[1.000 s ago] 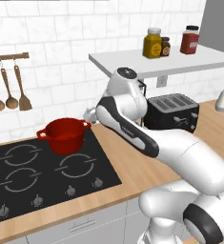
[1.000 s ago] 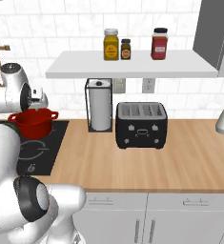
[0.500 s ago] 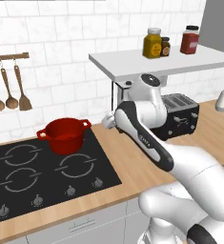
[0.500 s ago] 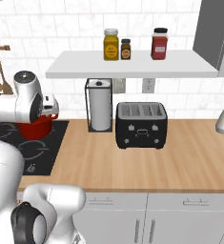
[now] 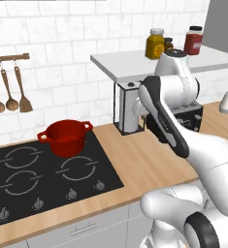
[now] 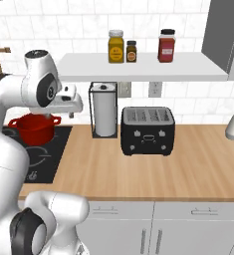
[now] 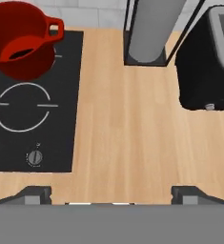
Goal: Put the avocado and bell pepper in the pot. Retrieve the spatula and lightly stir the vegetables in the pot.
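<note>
End effector (image 7: 111,193), fingers wide apart and holding nothing, poised above bare worktop (image 7: 127,143) between hob (image 7: 32,119) and toaster (image 7: 206,66). Pot (image 7: 20,40) stands on the hob's rear burner.

The pot (image 5: 65,138) is a squat, round, bright-red vessel sitting upright with no lid on the black cooktop, over the back burner nearest the wooden counter. Two small loop handles stick out from its rim on opposite sides. From the right base camera the pot (image 6: 34,128) shows at the left, partly hidden behind the white arm, with one handle pointing toward the paper towel stand. Looking down from the hand camera, the pot (image 7: 19,44) shows its open mouth: the inside is deep red and shadowed, with a dark shape low against the inner wall that cannot be made out.
</note>
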